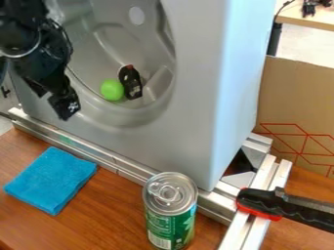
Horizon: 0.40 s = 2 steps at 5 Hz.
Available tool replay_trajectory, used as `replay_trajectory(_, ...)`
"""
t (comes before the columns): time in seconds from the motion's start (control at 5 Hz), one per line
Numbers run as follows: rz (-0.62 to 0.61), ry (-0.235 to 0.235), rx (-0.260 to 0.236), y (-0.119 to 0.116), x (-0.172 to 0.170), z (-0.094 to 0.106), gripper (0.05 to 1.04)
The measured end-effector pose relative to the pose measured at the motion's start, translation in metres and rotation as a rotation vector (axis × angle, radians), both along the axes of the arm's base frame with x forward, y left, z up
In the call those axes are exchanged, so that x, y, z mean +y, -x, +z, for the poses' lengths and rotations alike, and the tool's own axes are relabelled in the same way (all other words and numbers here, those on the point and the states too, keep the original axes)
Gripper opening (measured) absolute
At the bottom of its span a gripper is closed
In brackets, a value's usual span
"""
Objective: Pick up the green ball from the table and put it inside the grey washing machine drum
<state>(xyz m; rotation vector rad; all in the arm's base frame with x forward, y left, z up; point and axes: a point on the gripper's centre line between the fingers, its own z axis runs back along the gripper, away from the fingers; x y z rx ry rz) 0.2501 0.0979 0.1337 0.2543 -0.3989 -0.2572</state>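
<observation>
At the far left, we see the black gripper (62, 104) hanging from the arm at the upper left, in front of the left part of a big grey housing (202, 88); we cannot tell whether it is open or shut. Below it, a folded blue cloth (51, 179) lies flat on the brown wooden table (108, 210), near a metal rail (98, 155) that runs along the foot of the housing. Moving right, we find the green ball (112, 90) low in the round hollow of the housing, the nearer of the two things there to the gripper. Just beside it on the right, a small black bottle (131, 83) with a red cap leans slightly, its cap end up. In front of the housing, we see a green can (170, 212) with a silver top standing upright on the table. Further right, a black and red handle (277, 204) lies across the metal frame (262, 181). Behind that, we see brown cardboard (297, 107) with red lines, and at the upper right a light wooden tabletop (316, 22) with a dark object (310, 7) on it
</observation>
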Motion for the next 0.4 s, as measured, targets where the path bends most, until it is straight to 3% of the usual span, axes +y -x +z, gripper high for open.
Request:
replay_trajectory(0.2,-0.014,0.033,0.099,0.017,-0.015,-0.008,0.989)
replay_trajectory(0.4,-0.029,0.072,0.146,0.023,-0.022,-0.020,0.989)
